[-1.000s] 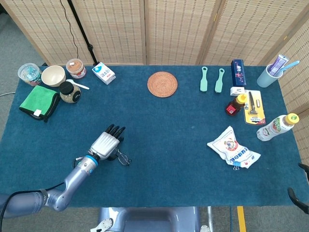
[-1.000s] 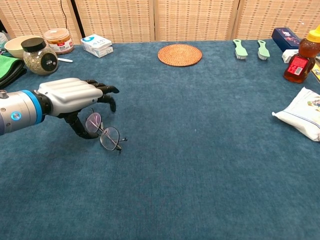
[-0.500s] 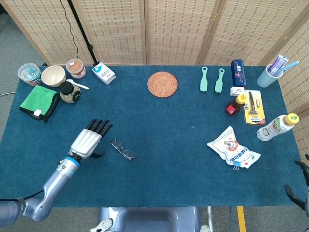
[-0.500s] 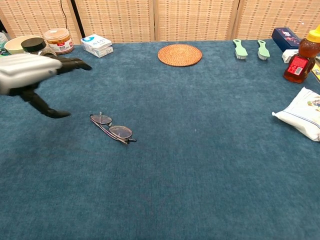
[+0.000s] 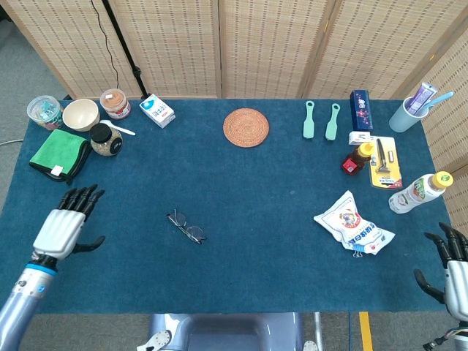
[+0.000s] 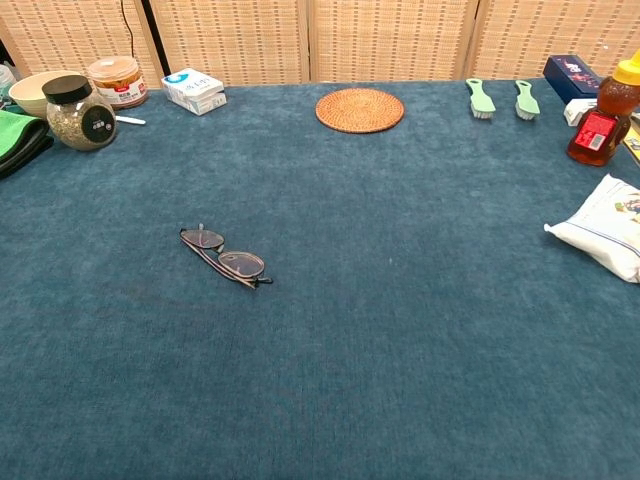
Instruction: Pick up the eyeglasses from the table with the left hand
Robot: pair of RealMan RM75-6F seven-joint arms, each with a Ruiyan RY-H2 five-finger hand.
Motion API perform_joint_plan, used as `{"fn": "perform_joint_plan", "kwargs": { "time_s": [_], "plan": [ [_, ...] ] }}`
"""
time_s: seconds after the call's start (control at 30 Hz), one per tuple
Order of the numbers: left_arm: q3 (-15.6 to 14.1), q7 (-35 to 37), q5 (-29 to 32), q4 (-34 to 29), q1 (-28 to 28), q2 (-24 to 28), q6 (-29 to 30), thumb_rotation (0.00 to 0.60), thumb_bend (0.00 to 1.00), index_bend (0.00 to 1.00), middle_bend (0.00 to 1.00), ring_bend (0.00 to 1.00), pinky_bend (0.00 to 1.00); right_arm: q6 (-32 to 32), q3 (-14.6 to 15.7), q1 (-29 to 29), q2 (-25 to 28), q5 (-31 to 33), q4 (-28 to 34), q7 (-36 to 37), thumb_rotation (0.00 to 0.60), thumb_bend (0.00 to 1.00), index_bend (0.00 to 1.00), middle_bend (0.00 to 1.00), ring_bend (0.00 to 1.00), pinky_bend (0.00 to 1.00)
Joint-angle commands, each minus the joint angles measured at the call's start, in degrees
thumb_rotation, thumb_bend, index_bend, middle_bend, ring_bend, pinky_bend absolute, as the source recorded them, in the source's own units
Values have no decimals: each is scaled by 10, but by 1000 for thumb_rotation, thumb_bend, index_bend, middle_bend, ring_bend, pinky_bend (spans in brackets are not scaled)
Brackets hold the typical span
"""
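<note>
The eyeglasses [image 5: 186, 227] lie folded flat on the blue table cloth, left of centre; the chest view shows the eyeglasses [image 6: 223, 257] alone with no hand near. My left hand [image 5: 63, 225] hovers at the table's left edge, well to the left of the glasses, fingers spread and holding nothing. My right hand [image 5: 455, 265] shows at the bottom right corner off the table, fingers apart and empty. Neither hand appears in the chest view.
A green cloth [image 5: 58, 153], jar [image 5: 105, 140], bowl [image 5: 80, 114] and small box [image 5: 156, 110] sit at the back left. A woven coaster [image 5: 246, 127] lies at the back centre. A white bag [image 5: 354, 224], bottles and brushes occupy the right side.
My left hand let go of the eyeglasses and drew back to the left edge of the table. The glasses dropped flat onto the cloth. The right hand moved further into view at bottom right.
</note>
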State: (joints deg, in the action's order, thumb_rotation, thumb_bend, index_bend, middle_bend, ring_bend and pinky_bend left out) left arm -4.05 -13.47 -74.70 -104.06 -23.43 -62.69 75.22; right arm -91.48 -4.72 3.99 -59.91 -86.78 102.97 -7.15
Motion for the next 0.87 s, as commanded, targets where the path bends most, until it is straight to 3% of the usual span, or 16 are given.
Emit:
{"fn": "perform_joint_plan", "kwargs": {
  "time_s": [0.03,0.5,0.87],
  "plan": [
    [-15,21,-24,-8,32,20,34,467,237,14,0,0,0,6,-1,-6,-3,-3,2,-4,600,304,219,108,109,143],
    [-41,71,-74,-1,138,55,141,464,237,17,0,0,0,29,3,-30,-10,-19,16,-24,600,304,216,108,108,143],
    [-25,82,-90,2,163,62,146,465,237,23,0,0,0,34,6,-37,-14,-19,15,-24,600,304,217,108,109,143]
  ]
}}
